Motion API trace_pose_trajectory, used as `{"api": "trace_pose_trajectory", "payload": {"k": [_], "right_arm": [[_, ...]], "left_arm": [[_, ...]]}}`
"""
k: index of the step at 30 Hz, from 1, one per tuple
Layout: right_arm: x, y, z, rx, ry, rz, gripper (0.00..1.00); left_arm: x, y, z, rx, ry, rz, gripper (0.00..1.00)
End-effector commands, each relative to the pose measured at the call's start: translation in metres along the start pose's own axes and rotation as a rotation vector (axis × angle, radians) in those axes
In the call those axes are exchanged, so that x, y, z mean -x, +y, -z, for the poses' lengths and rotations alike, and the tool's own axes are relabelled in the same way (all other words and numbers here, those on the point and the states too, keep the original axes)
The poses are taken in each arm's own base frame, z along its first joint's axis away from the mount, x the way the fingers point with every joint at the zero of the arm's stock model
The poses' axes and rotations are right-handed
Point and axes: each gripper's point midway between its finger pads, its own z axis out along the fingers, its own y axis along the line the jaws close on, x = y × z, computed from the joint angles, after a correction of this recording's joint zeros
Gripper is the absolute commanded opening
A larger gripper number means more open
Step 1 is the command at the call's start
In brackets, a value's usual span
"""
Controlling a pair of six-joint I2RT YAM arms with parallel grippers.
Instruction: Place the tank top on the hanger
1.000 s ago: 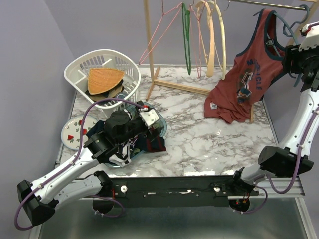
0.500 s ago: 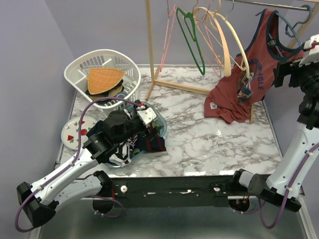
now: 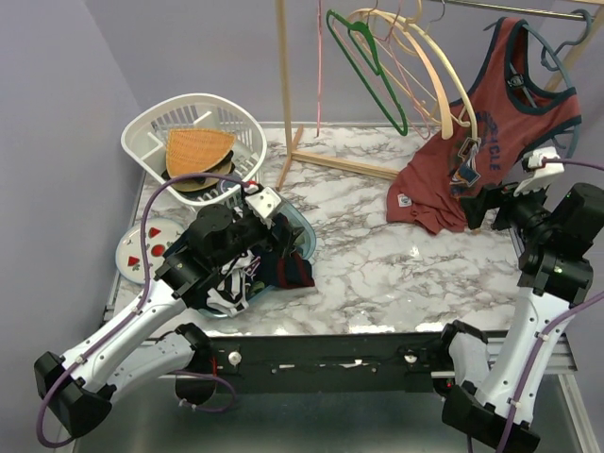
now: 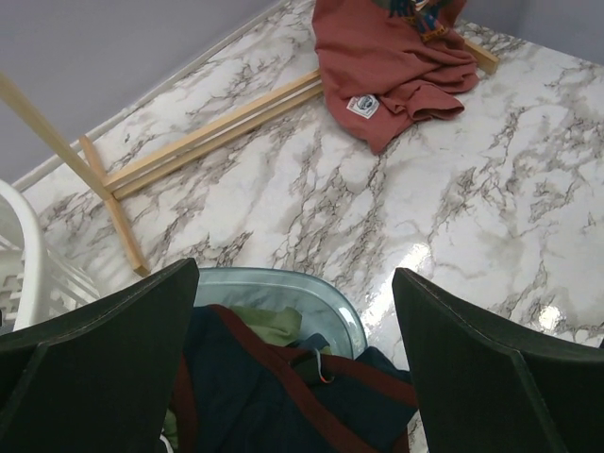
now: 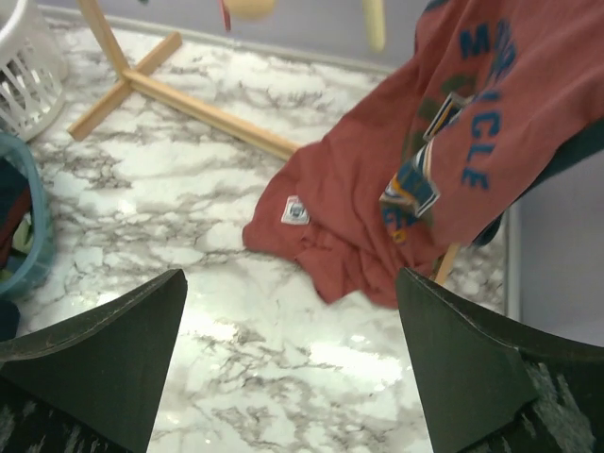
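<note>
1 tank top [image 3: 500, 104] on 1 hanger [image 3: 564, 38] (hem on table [image 3: 377, 245]), 1 green hanger [image 3: 396, 121]

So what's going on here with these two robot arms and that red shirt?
The maroon tank top hangs from the slate-blue hanger at the rail, its lower part bunched on the marble table. The right pincer is open and empty, near the shirt but apart from it. The left pincer, also open, hovers over a blue tub of clothes.
</note>
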Motion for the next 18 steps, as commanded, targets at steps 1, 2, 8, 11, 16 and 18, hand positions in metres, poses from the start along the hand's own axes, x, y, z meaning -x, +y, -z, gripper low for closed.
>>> {"api": "trace_pose_trajectory", "payload": {"k": [1,2,8,11,16,18], "right_arm": [[-0.042,0.000,-0.012,-0.011,0.038,-0.092,1.00],[-0.048,-0.002,-0.011,-0.030,0.045,-0.097,1.00],[-0.080,-0.009,-0.016,-0.093,0.071,-0.155,1.00],[-0.083,-0.011,-0.014,-0.117,0.066,-0.155,1.00],[-0.086,-0.009,-0.013,-0.107,0.068,-0.131,1.00],[-0.086,-0.006,-0.014,-0.095,0.066,-0.134,1.00]], "left_arm": [[-0.004,0.005,-0.001,0.024,-0.005,0.054,0.99],[-0.006,0.008,0.000,0.037,0.000,0.057,0.99],[-0.017,0.012,0.000,0.067,0.032,0.052,0.99],[-0.017,0.012,-0.001,0.064,0.038,0.054,0.99],[-0.017,0.013,-0.001,0.066,0.036,0.055,0.99],[-0.016,0.013,0.000,0.067,0.033,0.053,0.99]]}}
